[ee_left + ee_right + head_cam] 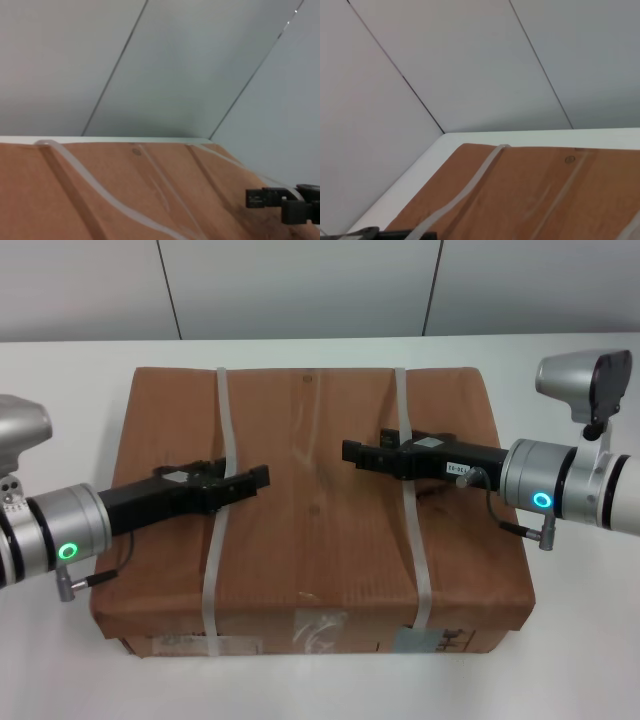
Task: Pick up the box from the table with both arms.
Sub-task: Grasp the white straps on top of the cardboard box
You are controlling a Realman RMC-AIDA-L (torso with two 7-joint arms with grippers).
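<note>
On the white surface (60, 380) sits the box (310, 530), wide side facing the robot, long axis running left-right, labels on the near face. Two white straps cross its top front-to-back: left strap (222, 490), right strap (410, 500). Both arms reach in over the top from opposite ends, pointing at each other, roughly level. Left gripper (255, 478) has its tip just past the left strap, which runs between the open jaws there; right gripper (352, 452) has gone past the right strap, tip nearer box centre. Bare cardboard separates the two tips. Jaws: apart on both sides in the head view; neither wrist view shows its own fingers. Left wrist view catches only the other arm's gripper farther off over the cardboard. Key relation: the box lies under both grippers, not between them, so my read is the lift depends on hooking the straps, each arm's tip past its own.
</note>
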